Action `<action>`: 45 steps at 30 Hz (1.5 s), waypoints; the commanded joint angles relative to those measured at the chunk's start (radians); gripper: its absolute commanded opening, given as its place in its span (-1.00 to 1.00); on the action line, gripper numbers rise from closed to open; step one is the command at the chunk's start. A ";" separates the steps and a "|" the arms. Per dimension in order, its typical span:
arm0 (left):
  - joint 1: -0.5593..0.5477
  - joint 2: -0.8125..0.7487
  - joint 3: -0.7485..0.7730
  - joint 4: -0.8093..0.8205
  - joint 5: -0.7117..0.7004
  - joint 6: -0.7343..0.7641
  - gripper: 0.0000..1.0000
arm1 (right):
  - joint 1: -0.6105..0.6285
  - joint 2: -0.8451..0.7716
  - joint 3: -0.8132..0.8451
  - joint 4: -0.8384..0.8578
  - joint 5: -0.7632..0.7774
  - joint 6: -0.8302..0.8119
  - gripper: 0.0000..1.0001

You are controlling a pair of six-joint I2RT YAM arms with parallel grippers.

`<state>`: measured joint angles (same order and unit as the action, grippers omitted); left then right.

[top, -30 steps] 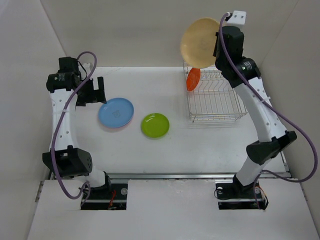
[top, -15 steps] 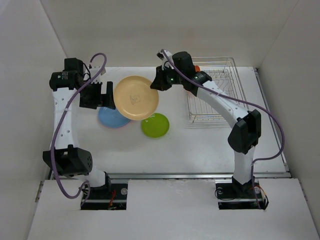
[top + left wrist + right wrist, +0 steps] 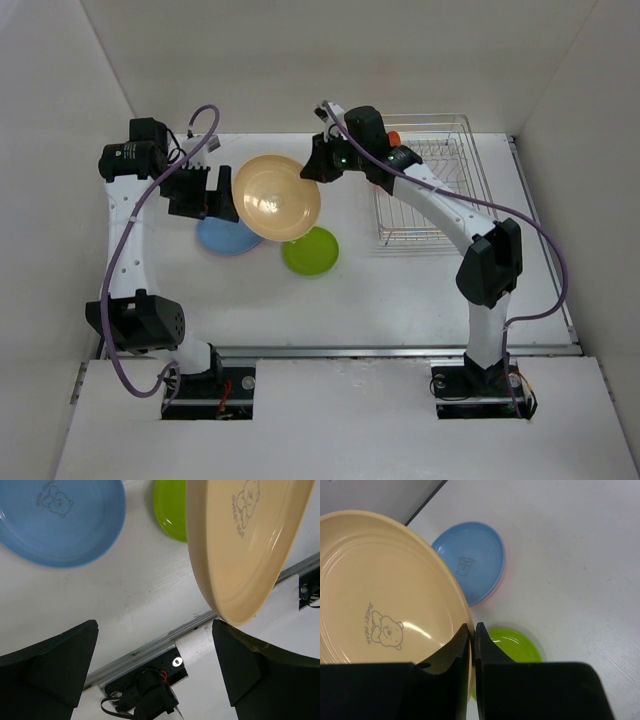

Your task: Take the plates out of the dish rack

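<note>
Mid-air block: the cream plate (image 3: 277,197)
Pinched by the right pincer (image 3: 472,630), it hangs tilted over the blue plate (image 3: 222,238) and green plate (image 3: 312,254), just beside a finger (image 3: 240,670) of the spread left pincer (image 3: 154,625); bare desk (image 3: 400,290) lies before the rack (image 3: 440,215).

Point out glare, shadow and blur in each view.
Right wrist: a small glare streak on the cream plate beside its bear print. Left wrist: the fingers of the left gripper are dark silhouettes. Top external: even light, no harsh shadows.
</note>
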<state>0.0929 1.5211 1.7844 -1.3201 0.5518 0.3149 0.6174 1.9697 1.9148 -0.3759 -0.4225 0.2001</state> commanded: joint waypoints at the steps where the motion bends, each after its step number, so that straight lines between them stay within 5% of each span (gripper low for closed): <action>1: -0.021 -0.027 0.012 0.038 0.177 0.001 0.96 | 0.081 -0.042 0.000 0.098 -0.067 0.039 -1.00; 8: -0.021 -0.009 0.038 -0.198 0.330 0.300 0.96 | 0.081 -0.074 -0.029 0.089 0.048 0.009 -1.00; 12: -0.030 -0.009 -0.017 -0.258 0.268 0.440 0.96 | 0.081 -0.083 -0.020 0.089 0.059 0.009 -1.00; 20: -0.030 0.014 -0.079 0.082 0.080 0.046 0.82 | 0.081 -0.083 -0.031 0.110 -0.029 0.018 -1.00; 23: -0.030 0.036 -0.079 0.120 0.048 -0.022 0.21 | 0.081 -0.092 -0.055 0.121 -0.059 0.028 -1.00; 24: -0.030 0.036 -0.069 0.121 0.048 -0.022 -0.09 | 0.081 -0.092 -0.065 0.135 -0.059 0.039 -1.00; 25: -0.030 0.045 -0.069 0.121 0.037 -0.034 -0.64 | 0.081 -0.103 -0.065 0.149 -0.059 0.039 -1.00; 26: -0.030 0.045 -0.069 0.121 0.037 -0.046 -0.86 | 0.081 -0.103 -0.077 0.149 -0.059 0.039 -1.00; 27: -0.030 0.045 -0.069 0.121 0.022 -0.046 -1.00 | 0.081 -0.103 -0.077 0.149 -0.068 0.050 -1.00; 33: -0.030 0.045 -0.108 0.171 -0.150 -0.146 -1.00 | 0.081 -0.048 -0.018 0.100 -0.042 0.073 -0.99; 34: -0.019 0.056 -0.108 0.183 -0.177 -0.174 -1.00 | 0.081 -0.026 -0.001 0.062 -0.030 0.073 -0.83; 35: -0.010 0.056 -0.108 0.183 -0.208 -0.184 -1.00 | 0.081 -0.014 0.016 0.042 -0.016 0.073 -0.23; 38: 0.053 0.103 -0.088 0.183 -0.217 -0.206 -1.00 | 0.081 0.015 0.075 -0.027 0.071 0.073 0.38; 41: 0.129 0.193 -0.079 0.183 -0.217 -0.229 -1.00 | 0.071 -0.009 0.087 -0.046 0.241 0.073 0.63; 45: 0.152 0.293 -0.068 0.194 -0.208 -0.250 -1.00 | 0.053 -0.040 0.078 -0.058 0.277 0.073 0.66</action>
<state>0.2295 1.7546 1.6890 -1.1374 0.3500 0.1081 0.6823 1.9854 1.9568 -0.4133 -0.2436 0.2634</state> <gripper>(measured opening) 0.127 0.830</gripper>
